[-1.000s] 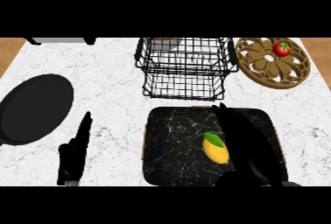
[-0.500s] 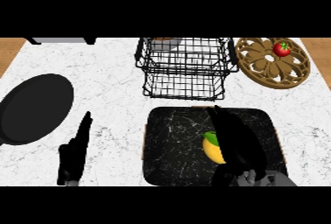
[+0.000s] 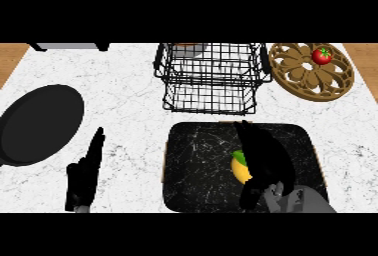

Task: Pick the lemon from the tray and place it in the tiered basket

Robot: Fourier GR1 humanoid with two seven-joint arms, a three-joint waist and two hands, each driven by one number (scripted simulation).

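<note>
Head view: one lemon (image 3: 240, 169), one tray (image 3: 199, 175).

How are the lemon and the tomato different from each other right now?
The lemon is yellow with a bit of green; the tomato is red. The lemon lies on the dark tray; the tomato sits on the round wooden trivet. The right hand lies over the lemon and partly hides it; nothing is near the tomato. Both are small pieces of produce on the counter.
</note>
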